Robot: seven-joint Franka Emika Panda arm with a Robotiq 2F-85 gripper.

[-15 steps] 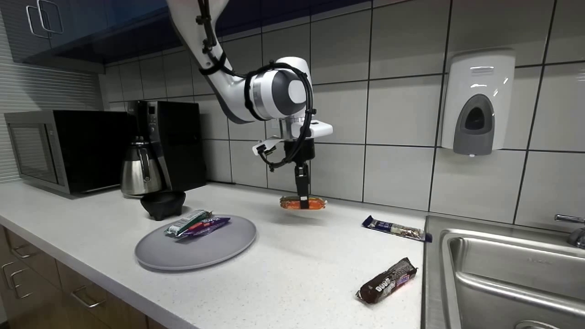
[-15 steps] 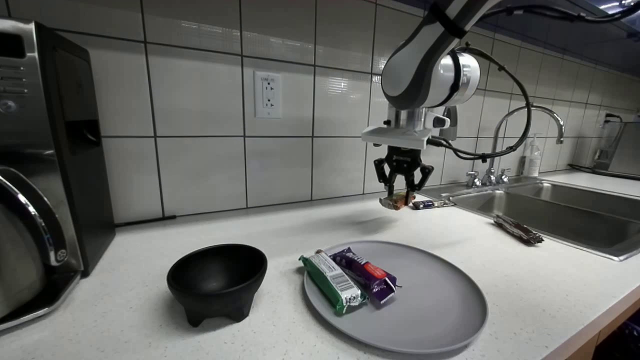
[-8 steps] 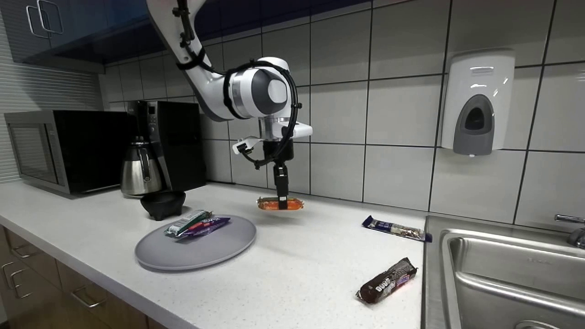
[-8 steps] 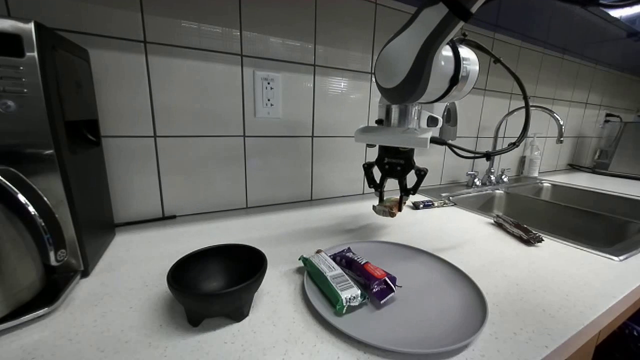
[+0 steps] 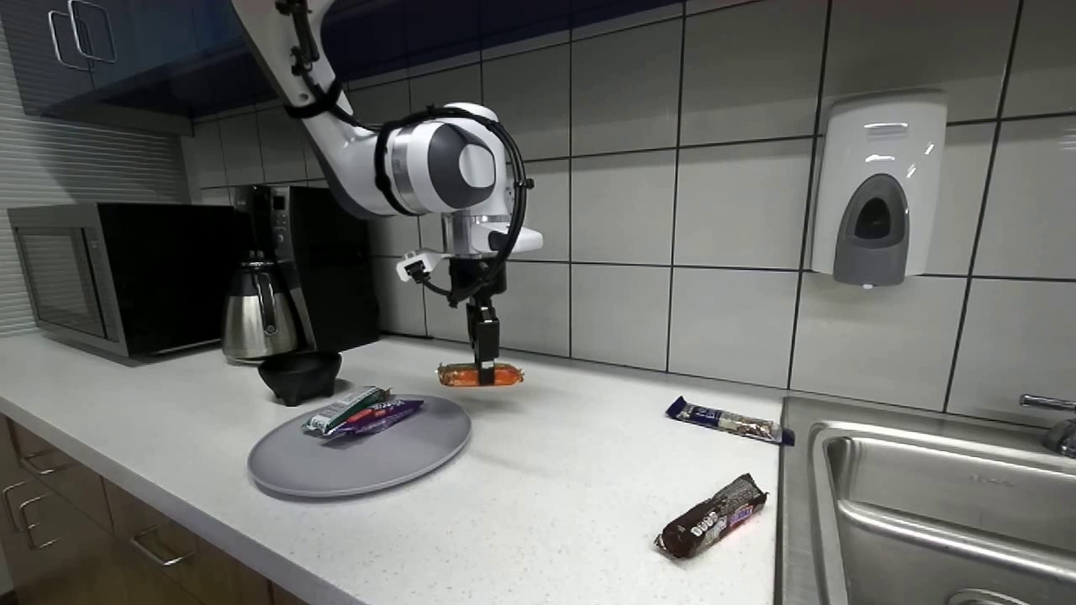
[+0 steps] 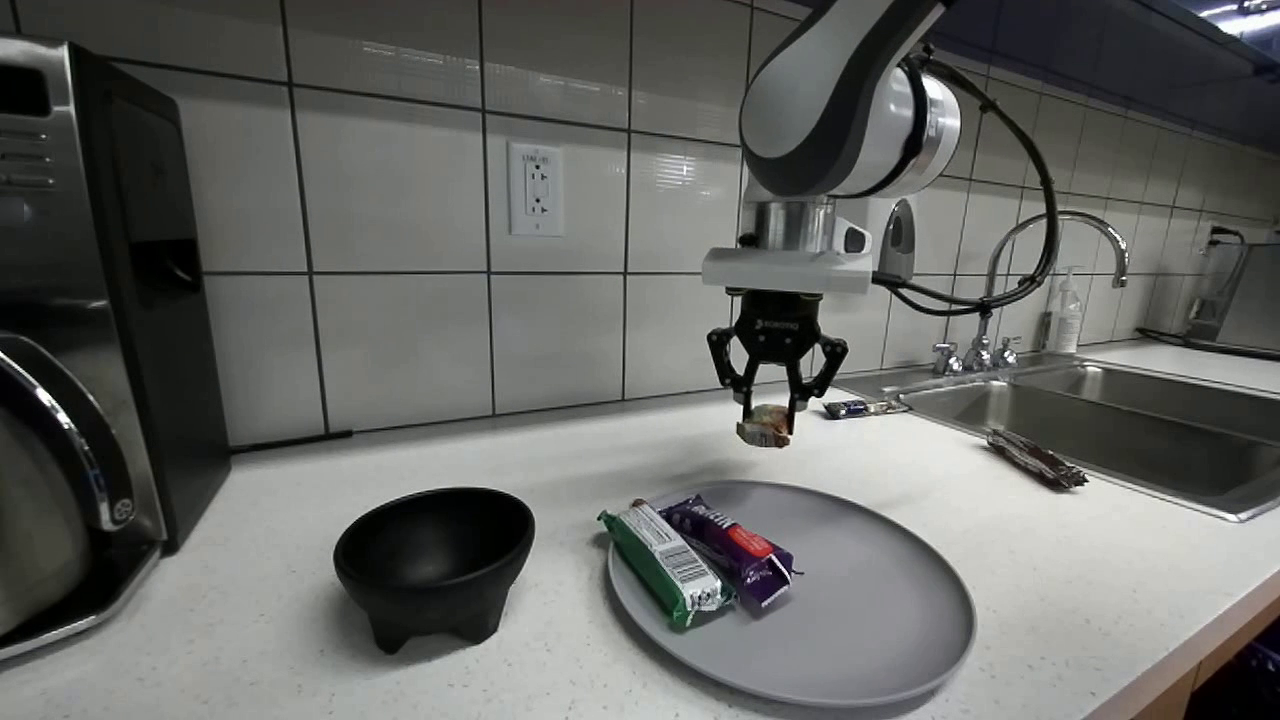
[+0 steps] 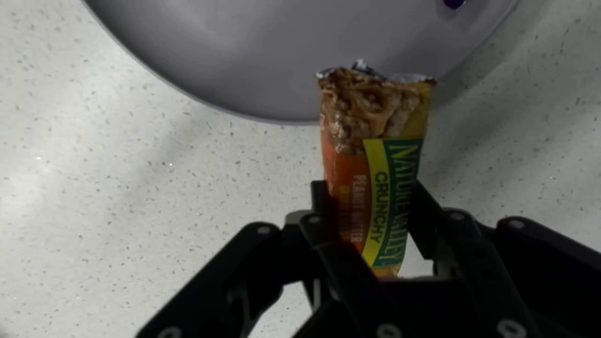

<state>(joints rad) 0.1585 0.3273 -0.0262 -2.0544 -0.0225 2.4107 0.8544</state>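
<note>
Orange bar [image 7: 375, 173], wrist-view-only lettering [image 7: 379, 206]

Bar [image 5: 458, 376] — middle hidden behind pincer [image 5: 486, 375]

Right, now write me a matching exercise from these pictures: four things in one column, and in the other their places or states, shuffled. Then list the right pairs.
Things
1. Nature Valley bar
2. Black bowl
3. Purple bar
4. Brown bar

Places or states
A. Resting on the grey plate
B. Lying on the counter beside the sink
C. Held aloft in the gripper
D. Standing on short feet

Right pairs: 1-C; 2-D; 3-A; 4-B
</note>
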